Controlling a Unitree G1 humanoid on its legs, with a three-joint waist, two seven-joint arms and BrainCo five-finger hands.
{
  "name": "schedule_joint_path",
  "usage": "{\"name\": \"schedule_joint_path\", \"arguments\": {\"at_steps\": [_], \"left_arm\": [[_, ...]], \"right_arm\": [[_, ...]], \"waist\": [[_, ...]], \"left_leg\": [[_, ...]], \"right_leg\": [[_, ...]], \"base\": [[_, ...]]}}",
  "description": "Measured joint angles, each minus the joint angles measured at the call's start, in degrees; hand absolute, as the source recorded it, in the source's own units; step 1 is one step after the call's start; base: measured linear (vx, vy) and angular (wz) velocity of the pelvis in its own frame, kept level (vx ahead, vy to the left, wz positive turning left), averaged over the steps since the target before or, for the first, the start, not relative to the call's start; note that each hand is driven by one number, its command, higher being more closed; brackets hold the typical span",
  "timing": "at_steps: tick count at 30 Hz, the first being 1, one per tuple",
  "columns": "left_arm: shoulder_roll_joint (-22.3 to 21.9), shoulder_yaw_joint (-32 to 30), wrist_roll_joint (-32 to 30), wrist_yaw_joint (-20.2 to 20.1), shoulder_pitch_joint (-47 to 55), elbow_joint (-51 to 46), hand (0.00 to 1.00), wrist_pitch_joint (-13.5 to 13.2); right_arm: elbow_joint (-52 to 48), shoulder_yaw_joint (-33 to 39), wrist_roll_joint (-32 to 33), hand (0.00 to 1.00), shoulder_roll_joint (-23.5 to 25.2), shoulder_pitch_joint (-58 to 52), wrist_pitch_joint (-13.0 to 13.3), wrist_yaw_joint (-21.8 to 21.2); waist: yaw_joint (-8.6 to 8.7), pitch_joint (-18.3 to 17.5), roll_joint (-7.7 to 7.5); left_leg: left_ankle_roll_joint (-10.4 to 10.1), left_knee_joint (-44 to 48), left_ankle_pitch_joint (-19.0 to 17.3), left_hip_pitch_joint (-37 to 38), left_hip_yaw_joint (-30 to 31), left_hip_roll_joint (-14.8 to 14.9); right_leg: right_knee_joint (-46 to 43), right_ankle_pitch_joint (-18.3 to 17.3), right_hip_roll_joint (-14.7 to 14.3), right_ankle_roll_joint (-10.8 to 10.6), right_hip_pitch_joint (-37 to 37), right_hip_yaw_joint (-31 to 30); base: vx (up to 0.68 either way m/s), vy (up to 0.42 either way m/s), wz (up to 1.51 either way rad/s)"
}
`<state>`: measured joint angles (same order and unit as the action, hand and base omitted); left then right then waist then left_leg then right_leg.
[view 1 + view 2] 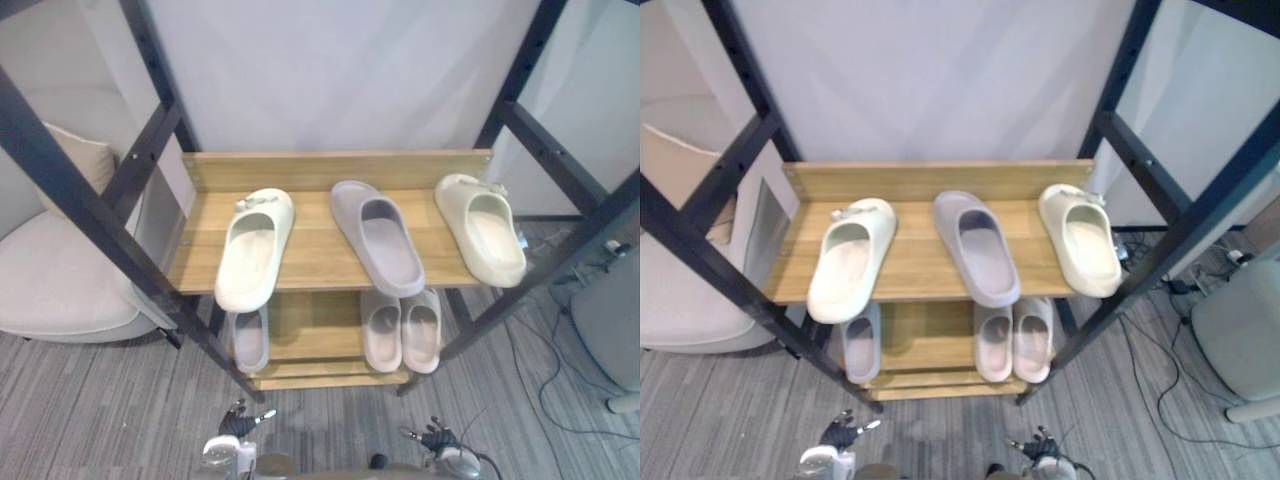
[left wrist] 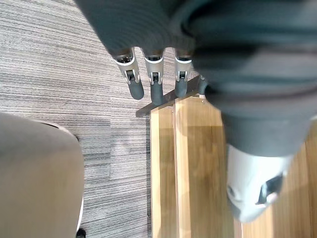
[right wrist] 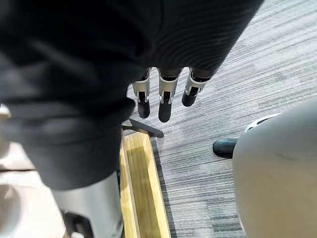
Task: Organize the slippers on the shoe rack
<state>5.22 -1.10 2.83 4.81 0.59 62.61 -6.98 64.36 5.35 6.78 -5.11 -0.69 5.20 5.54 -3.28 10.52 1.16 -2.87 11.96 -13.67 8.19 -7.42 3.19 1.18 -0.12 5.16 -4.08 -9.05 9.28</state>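
Note:
The wooden shoe rack (image 1: 310, 255) stands in front of me. On its top shelf lie a cream slipper (image 1: 255, 245) at the left, a grey-lilac slipper (image 1: 378, 235) in the middle and a second cream slipper (image 1: 480, 228) at the right, toes facing away from me. The lower shelf holds one grey slipper (image 1: 250, 338) at the left and a pale pink pair (image 1: 400, 328) at the right. My left hand (image 1: 238, 422) and right hand (image 1: 438, 437) hang low near the floor, short of the rack. Both are open and hold nothing, their fingers (image 2: 154, 84) (image 3: 166, 96) straight.
A black metal frame (image 1: 100, 215) with slanted posts surrounds the rack on both sides. A beige armchair (image 1: 50, 280) with a cushion stands at the left. A grey rounded object (image 1: 610, 320) and loose cables lie on the carpet at the right.

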Motion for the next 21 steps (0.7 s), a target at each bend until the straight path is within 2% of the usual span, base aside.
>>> {"name": "schedule_joint_path", "arguments": {"at_steps": [6,11,15,18,21], "left_arm": [[-0.3,-0.1,0.0,0.1,0.2,-0.1,0.0,0.0],[-0.2,-0.2,0.0,0.6,0.6,-0.7,0.0,0.0],[0.3,-0.3,-0.1,1.3,1.7,-2.5,0.0,-0.1],[0.9,-0.4,-0.4,1.4,2.2,-2.5,0.0,-0.1],[0.9,-0.4,-0.5,1.5,2.4,-2.4,0.0,-0.2]], "right_arm": [[-4.1,-3.5,0.0,0.0,-0.4,-1.6,0.5,0.2],[-23.7,-7.9,-0.3,0.0,-2.0,-6.8,0.8,0.1],[-43.8,-8.3,-4.4,0.0,-2.9,-13.7,1.7,-0.8],[-53.4,-8.2,-5.1,0.0,-3.0,-17.0,3.2,-1.9],[-57.4,-8.1,-6.8,0.0,-3.0,-18.1,4.1,-2.4]], "waist": [[0.07,-0.6,-0.34],[0.58,-0.6,-0.89],[0.87,-1.2,-1.97],[1.31,-1.5,-2.58],[1.93,-1.5,-2.71]], "left_leg": [[-0.3,-2.3,1.6,0.0,-0.3,0.0],[-0.3,-3.1,2.2,0.1,-1.0,-0.1],[-0.3,-3.3,2.2,-0.1,-1.3,-0.2],[-0.3,-3.4,2.2,-0.1,-1.2,-0.3],[-0.2,-3.5,2.2,-0.2,-1.2,-0.5]], "right_leg": [[3.3,2.4,-0.6,0.5,-0.1,-0.4],[3.9,3.2,-0.6,0.5,0.5,-1.3],[4.1,3.3,-0.6,0.5,1.1,-1.8],[4.2,3.3,-0.5,0.5,1.3,-1.8],[4.3,3.3,-0.3,0.4,1.6,-1.8]], "base": [[-0.05,-0.034,-0.05],[-0.03,-0.007,-0.09],[-0.01,0.008,-0.06],[0.0,0.0,0.0],[0.0,0.008,-0.02]]}}
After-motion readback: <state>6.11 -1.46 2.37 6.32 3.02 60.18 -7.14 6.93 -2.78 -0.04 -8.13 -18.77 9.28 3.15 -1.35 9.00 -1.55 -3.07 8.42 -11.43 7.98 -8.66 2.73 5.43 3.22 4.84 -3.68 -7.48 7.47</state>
